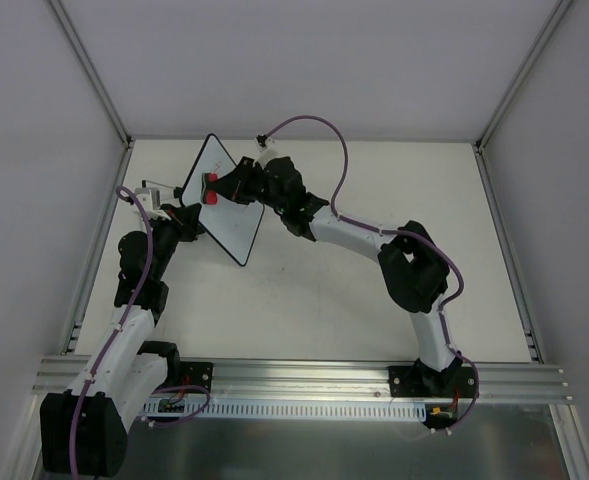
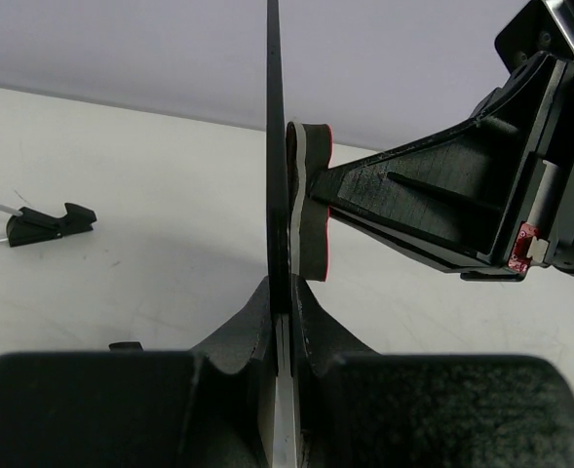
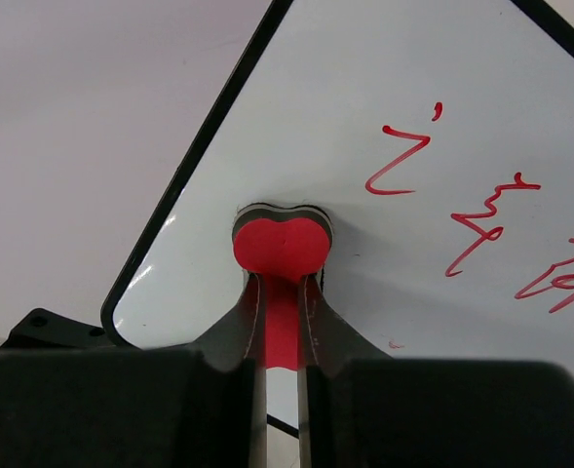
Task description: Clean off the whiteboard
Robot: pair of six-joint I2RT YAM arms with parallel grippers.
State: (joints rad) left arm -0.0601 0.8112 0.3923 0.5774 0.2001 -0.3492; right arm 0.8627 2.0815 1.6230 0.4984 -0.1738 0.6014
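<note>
The whiteboard (image 1: pixel 236 215), white with a thin black frame, is held up off the table at the far left, tilted. My left gripper (image 1: pixel 186 214) is shut on its edge; in the left wrist view the board (image 2: pixel 273 146) shows edge-on between the jaws. My right gripper (image 1: pixel 224 187) is shut on the red bone-shaped eraser (image 1: pixel 212 188) and presses it flat against the board's face near a rounded corner. In the right wrist view the eraser (image 3: pixel 281 249) rests on the board (image 3: pixel 364 107), with red marker strokes (image 3: pixel 481 229) to its right. The eraser (image 2: pixel 311 200) also shows in the left wrist view.
A small black stand foot (image 2: pixel 48 223) with a thin rod lies on the white table (image 1: pixel 374 310) at the far left, also seen from above (image 1: pixel 157 190). Grey walls with metal posts enclose the table. A slotted rail (image 1: pixel 304 380) runs along the near edge.
</note>
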